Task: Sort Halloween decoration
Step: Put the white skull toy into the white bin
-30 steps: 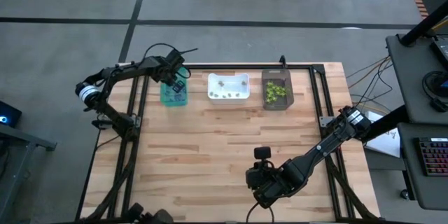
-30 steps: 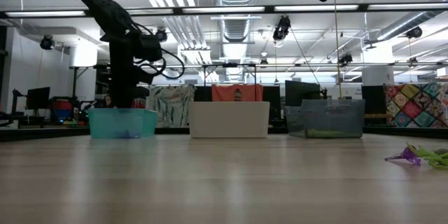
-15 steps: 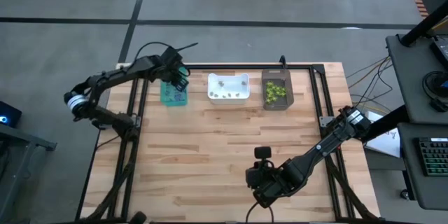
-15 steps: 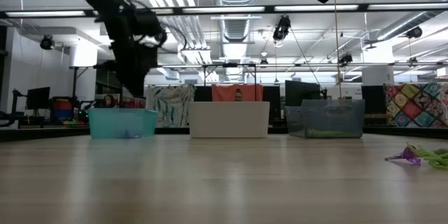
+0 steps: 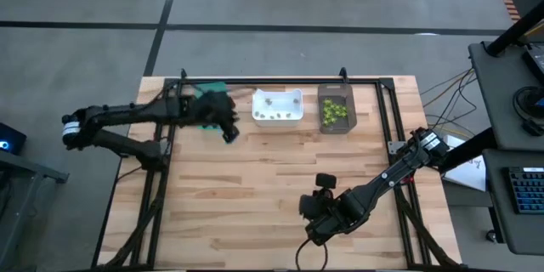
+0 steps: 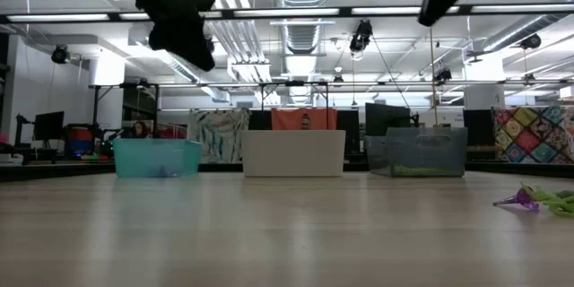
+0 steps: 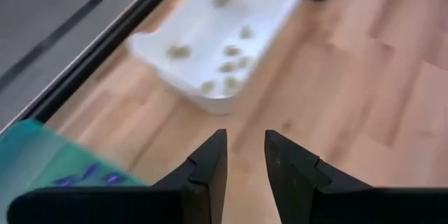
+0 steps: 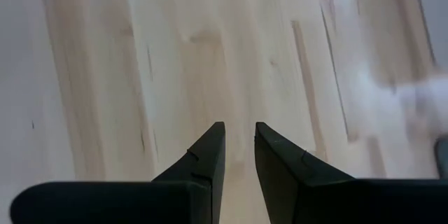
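The left gripper [image 7: 245, 155] hangs above bare wooden table [image 5: 255, 187] with its dark fingers parted by a narrow gap, nothing between them. Ahead of it sits the white rectangular plastic bin [image 7: 217, 42] holding pale greyish trinkets [image 7: 227, 49]; beside it the teal plastic bin [image 7: 49, 168], cut off at the edge, holds purple trinkets [image 7: 87, 175]. The right gripper [image 8: 238, 150] hovers over bare wood, slightly parted and empty. Lime-green trinkets [image 5: 334, 112] fill the dark brown bin [image 5: 337, 93].

Left hand [image 5: 228, 129] beside white bin [image 5: 278, 107], right hand [image 5: 319, 221] low
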Tool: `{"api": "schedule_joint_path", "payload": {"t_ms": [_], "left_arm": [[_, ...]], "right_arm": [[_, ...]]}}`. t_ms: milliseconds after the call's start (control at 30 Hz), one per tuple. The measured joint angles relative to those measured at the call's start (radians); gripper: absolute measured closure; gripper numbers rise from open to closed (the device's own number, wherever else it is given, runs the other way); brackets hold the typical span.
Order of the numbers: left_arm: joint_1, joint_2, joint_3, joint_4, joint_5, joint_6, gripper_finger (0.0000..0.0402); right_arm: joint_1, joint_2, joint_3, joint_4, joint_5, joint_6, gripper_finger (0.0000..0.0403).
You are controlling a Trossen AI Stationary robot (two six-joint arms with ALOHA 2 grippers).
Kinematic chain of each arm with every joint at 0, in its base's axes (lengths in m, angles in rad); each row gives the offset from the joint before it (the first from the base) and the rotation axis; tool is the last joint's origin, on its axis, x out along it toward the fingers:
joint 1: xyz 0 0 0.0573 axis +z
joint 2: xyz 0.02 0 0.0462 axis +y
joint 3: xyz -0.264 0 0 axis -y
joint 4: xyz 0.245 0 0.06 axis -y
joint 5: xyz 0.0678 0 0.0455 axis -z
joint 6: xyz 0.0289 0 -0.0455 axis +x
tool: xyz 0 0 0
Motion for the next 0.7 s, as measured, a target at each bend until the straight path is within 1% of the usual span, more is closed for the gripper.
{"api": "schedule_joint_path", "payload": {"t_ms": [167,233,367,500,600,700], "left_arm": [[-0.214,0.016,0.000,0.027,-0.120,-0.066,0.0322],[-0.292,0.031,0.000,0.050,-0.164,-0.080,0.0322],[-0.431,0.076,0.000,0.112,-0.217,-0.094,0.0322],[-0.538,0.131,-0.001,0.180,-0.245,-0.094,0.0322],[-0.595,0.177,-0.001,0.222,-0.261,-0.094,0.0322],[-0.630,0.220,0.000,0.246,-0.266,-0.096,0.0322]], "right_arm": [[0.000,0.000,0.000,-0.071,-0.049,0.111,0.0335],[0.002,0.000,0.000,-0.087,-0.066,0.112,0.0335],[0.007,0.000,-0.004,-0.100,-0.086,0.048,0.0335],[0.009,0.000,-0.006,-0.100,-0.093,0.034,0.0335],[0.009,0.000,-0.010,-0.100,-0.123,0.071,0.0335],[0.009,0.000,-0.020,-0.100,-0.173,0.146,0.0335]]}}
